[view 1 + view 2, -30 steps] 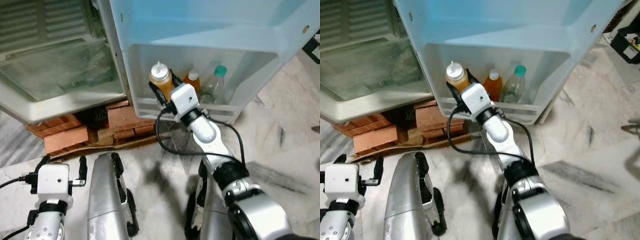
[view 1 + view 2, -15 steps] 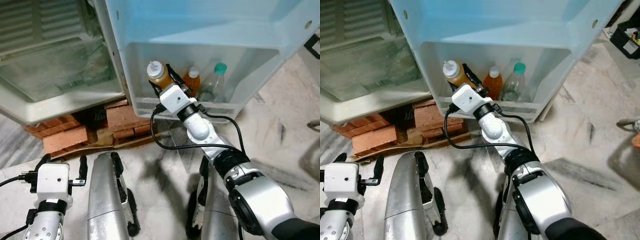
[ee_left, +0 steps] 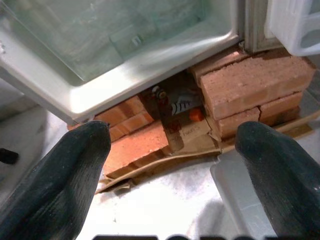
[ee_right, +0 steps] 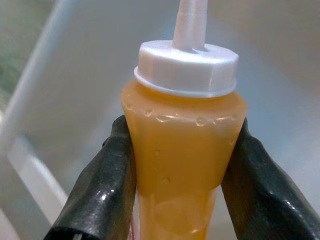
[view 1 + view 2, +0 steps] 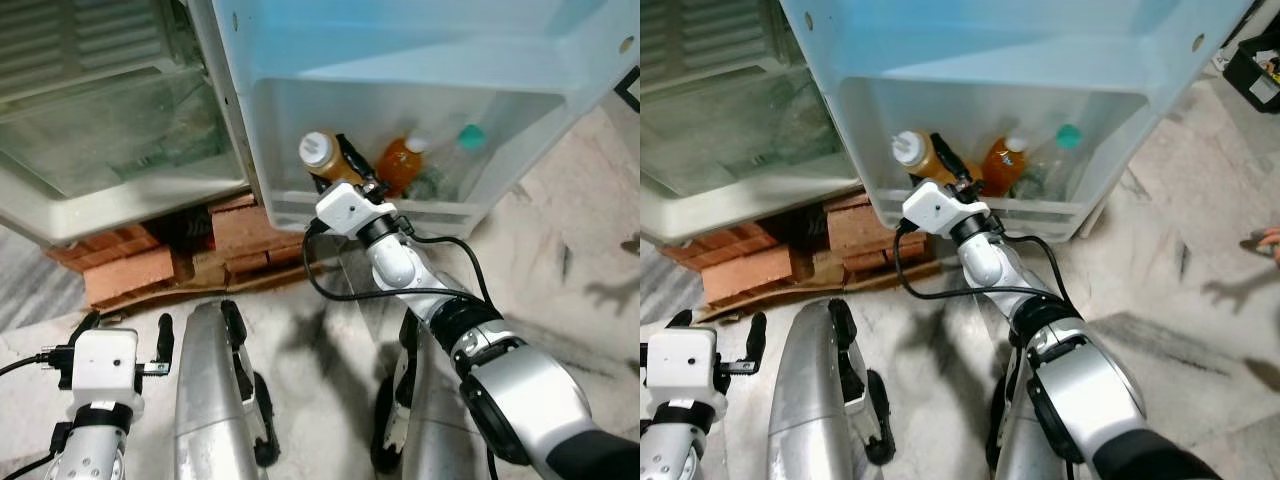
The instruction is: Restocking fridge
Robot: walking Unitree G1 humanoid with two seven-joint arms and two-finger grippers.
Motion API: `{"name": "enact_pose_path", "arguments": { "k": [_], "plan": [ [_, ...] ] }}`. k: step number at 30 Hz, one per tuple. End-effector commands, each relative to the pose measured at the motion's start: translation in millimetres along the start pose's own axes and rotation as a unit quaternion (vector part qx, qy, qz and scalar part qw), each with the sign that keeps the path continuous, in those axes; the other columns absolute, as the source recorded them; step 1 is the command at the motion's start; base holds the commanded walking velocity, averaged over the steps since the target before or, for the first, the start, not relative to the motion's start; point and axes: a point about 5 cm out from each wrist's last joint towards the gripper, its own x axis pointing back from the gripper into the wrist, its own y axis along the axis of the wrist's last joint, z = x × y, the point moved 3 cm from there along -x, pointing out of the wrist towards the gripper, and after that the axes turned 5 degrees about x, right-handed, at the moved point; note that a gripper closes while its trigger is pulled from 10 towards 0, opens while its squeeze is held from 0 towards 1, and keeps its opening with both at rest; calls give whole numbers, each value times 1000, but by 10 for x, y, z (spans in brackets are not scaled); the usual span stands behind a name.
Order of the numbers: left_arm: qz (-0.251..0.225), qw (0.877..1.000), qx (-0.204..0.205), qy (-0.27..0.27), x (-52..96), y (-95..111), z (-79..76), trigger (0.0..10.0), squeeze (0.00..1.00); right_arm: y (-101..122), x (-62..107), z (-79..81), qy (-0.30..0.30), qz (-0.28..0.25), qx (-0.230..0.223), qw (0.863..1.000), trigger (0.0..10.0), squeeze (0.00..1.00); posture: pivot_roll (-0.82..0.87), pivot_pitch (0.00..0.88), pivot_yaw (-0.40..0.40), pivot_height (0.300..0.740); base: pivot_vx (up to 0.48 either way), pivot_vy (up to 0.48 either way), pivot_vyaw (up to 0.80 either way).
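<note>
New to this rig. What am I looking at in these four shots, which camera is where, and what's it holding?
It is a humanoid robot with two silver arms. The two wide shots come from its head cameras, looking down; the two close-ups come from cameras on each wrist. The right gripper clamps a squeeze bottle of orange sauce, holding it tilted in the fridge door shelf. An orange drink bottle and a clear green-capped bottle sit beside it. The left gripper hangs low, fingers apart, facing the bricks under the fridge.
</note>
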Motion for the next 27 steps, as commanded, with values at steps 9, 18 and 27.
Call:
{"name": "enact_pose_path", "arguments": {
  "k": [9,18,27],
  "plan": [
    [17,1000,-11,-2,136,-22,36,10000,0,-161,89,319,30,109,-112,987,10000,0,186,407,23,488,0,0,0],
    [22,1000,-12,-1,142,-28,44,10000,0,-437,221,184,18,163,-116,980,10000,0,182,412,18,488,0,0,0],
    [22,1000,-8,-2,105,-37,27,10000,0,-644,260,-120,-28,199,-98,975,10000,0,174,396,10,488,0,0,0]
  ]
}}
